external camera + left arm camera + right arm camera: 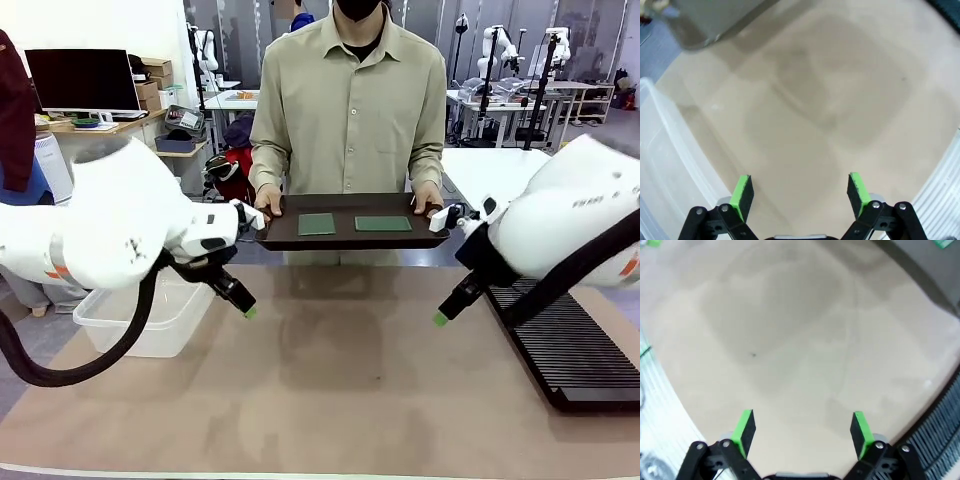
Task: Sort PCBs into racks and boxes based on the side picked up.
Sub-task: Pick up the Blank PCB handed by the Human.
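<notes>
While both PCBs lie on the person's held-out dark tray, no pick is begun — left gripper and right gripper are spread empty, and a reach to a board is called for.

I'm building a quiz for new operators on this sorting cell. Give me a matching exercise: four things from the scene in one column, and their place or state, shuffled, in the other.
Things:
1. PCBs
2. rack
3. tub
4. left gripper

Places or states:
A. at the robot's left side, low beside the left arm
B. open, above bare tabletop
C. lying flat on the dark tray held by the person
D. on the table at the robot's right side

Pairs: 1-C, 2-D, 3-A, 4-B
</notes>
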{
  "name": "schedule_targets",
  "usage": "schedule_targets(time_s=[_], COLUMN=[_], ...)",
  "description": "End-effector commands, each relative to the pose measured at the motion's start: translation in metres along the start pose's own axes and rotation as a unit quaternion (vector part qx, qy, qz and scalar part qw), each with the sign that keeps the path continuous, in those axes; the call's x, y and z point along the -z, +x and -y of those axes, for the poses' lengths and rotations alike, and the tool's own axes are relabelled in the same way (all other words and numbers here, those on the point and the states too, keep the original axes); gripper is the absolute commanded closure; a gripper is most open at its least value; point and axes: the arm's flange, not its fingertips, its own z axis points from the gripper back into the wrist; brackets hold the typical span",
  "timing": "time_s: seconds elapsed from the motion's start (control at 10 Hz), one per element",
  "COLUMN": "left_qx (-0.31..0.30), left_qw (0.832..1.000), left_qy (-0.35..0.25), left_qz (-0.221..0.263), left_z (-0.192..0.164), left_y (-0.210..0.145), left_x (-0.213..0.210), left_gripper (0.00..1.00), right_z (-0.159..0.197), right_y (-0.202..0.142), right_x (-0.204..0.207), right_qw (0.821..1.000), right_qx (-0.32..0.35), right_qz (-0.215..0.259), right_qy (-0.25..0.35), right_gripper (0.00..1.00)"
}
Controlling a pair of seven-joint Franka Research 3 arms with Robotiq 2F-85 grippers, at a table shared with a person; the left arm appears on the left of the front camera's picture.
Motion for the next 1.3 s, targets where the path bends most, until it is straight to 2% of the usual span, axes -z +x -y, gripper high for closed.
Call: schedule_targets(time_s=[0.0,0.2,0.4,0.6,0.8,0.9,1.2], left_qx=[0.075,0.135,0.164,0.171,0.168,0.161,0.161], left_qw=[0.988,0.979,0.978,0.981,0.980,0.982,0.982], left_qy=[-0.130,-0.145,-0.111,-0.064,-0.057,-0.077,-0.077], left_qz=[0.033,0.055,0.058,0.057,0.085,0.070,0.070], left_z=[-0.009,-0.013,-0.023,-0.030,-0.038,-0.032,-0.032], left_y=[-0.004,0.016,0.031,0.035,0.032,0.039,0.039], left_x=[-0.038,-0.070,-0.097,-0.114,-0.121,-0.124,-0.124], left_gripper=[0.00,0.00,0.00,0.00,0.00,0.00,0.00], right_z=[0.002,0.004,-0.002,0.008,0.014,0.005,0.005], right_y=[-0.001,0.017,0.028,0.029,0.029,0.033,0.033], right_x=[-0.021,-0.071,-0.120,-0.158,-0.166,-0.172,-0.172], right_qw=[0.999,0.997,0.996,0.996,0.995,0.996,0.996], right_qx=[-0.014,-0.052,-0.075,-0.067,-0.055,-0.058,-0.058], right_qz=[-0.007,0.013,0.041,0.058,0.086,0.072,0.072], right_qy=[0.043,0.047,0.023,0.012,-0.010,0.007,0.007], right_gripper=[0.00,0.00,0.00,0.00,0.00,0.00,0.00])
